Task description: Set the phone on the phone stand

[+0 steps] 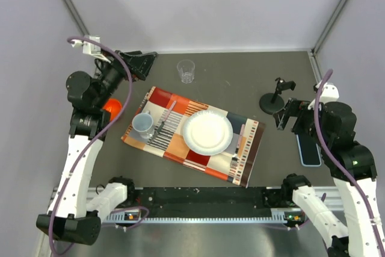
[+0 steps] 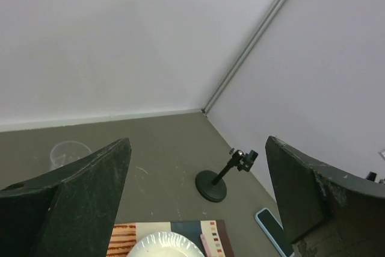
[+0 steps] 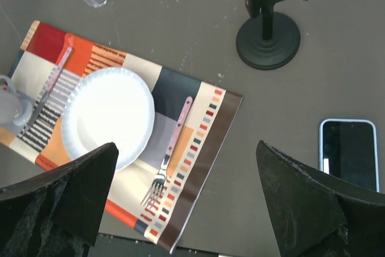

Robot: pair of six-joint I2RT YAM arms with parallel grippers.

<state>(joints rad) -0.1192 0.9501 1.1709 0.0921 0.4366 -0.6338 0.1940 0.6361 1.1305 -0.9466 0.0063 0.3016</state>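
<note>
The phone (image 1: 309,150), black screen with a light blue rim, lies flat on the table at the right; it also shows in the right wrist view (image 3: 349,154) and the left wrist view (image 2: 272,230). The black phone stand (image 1: 274,99) stands upright behind it, with disc base, post and clamp head; it shows in the right wrist view (image 3: 269,34) and the left wrist view (image 2: 216,180). My right gripper (image 1: 286,114) is open and empty, held above the table between stand and phone. My left gripper (image 1: 139,64) is open and empty, raised at the far left.
A patterned placemat (image 1: 194,134) lies mid-table with a white plate (image 1: 207,131), a fork (image 3: 172,150), a blue-grey cup (image 1: 143,123) and more cutlery. A clear plastic cup (image 1: 186,70) stands behind it. An orange object (image 1: 112,107) sits by the left arm. Walls enclose the table.
</note>
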